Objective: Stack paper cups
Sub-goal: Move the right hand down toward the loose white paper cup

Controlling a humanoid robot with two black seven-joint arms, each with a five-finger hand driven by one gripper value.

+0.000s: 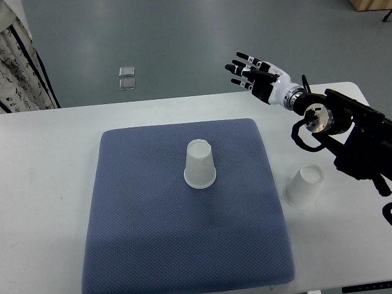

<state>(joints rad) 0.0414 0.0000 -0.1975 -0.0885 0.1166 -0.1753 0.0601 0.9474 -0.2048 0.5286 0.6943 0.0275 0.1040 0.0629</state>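
One blue mat (153, 233) on white table (43, 184)

single overhead view, steep downward, table (49, 159)

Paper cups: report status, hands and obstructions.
Right hand open, raised past table's far edge. One paper cup inverted on blue mat, second cup inverted on table. Unstacked. Path clear.

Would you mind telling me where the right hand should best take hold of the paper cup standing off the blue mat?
Grip the cup on the table around its side wall, probably mid-height, coming from its right. It stands upside down, base up, so there is no open rim to hook. The right hand is open and raised beyond the table's far edge, on that side.
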